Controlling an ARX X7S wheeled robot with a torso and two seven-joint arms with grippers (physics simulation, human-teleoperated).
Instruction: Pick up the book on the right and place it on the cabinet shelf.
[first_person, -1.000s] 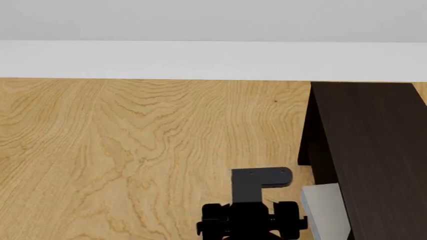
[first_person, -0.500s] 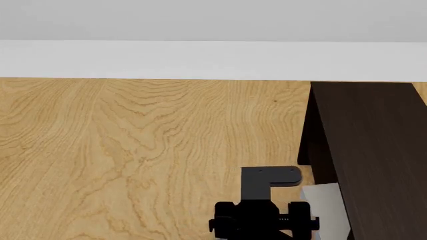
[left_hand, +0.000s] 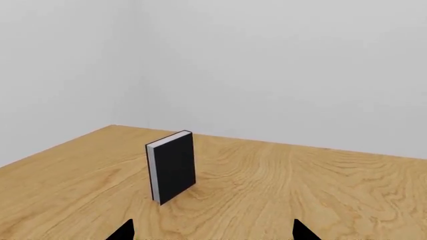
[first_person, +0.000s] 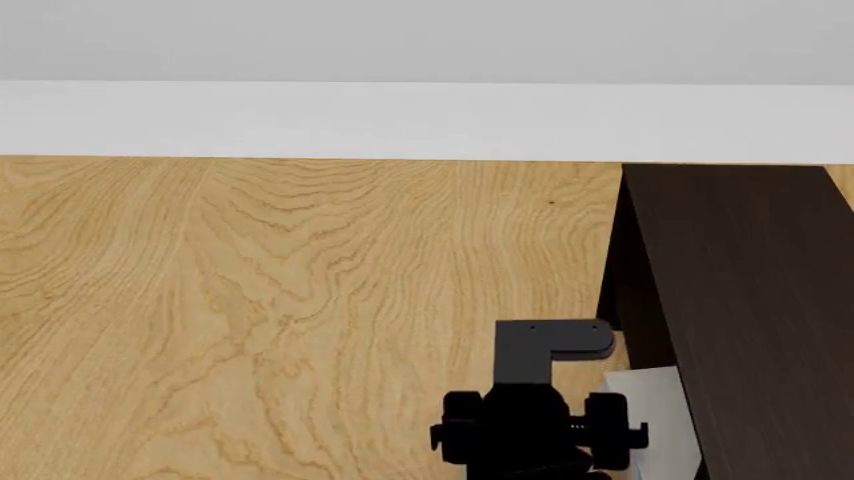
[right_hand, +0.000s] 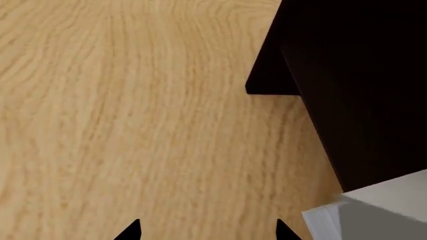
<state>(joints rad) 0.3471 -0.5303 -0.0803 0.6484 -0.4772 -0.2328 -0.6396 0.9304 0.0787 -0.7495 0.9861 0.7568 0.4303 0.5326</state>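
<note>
we take the cabinet as our landmark. far to its left, in the left wrist view, a black book stands upright on the wooden table; our left gripper shows only two dark fingertips set wide apart with nothing between them. nearer the cabinet, in the head view, our right arm's black wrist block and bracket sit just left of the cabinet's side; the right gripper also shows two tips spread wide over bare wood, holding nothing. the book is a light-grey cover with white page edges, lying right against the cabinet's lower left side; whether it sits on a shelf board or beside it we cannot tell. we judge the task at either the approach or the release stage, with the book not gripped. the table is pale, strongly grained wood; the cabinet is boxy, nearly black, matt; the book is flat and plain
</note>
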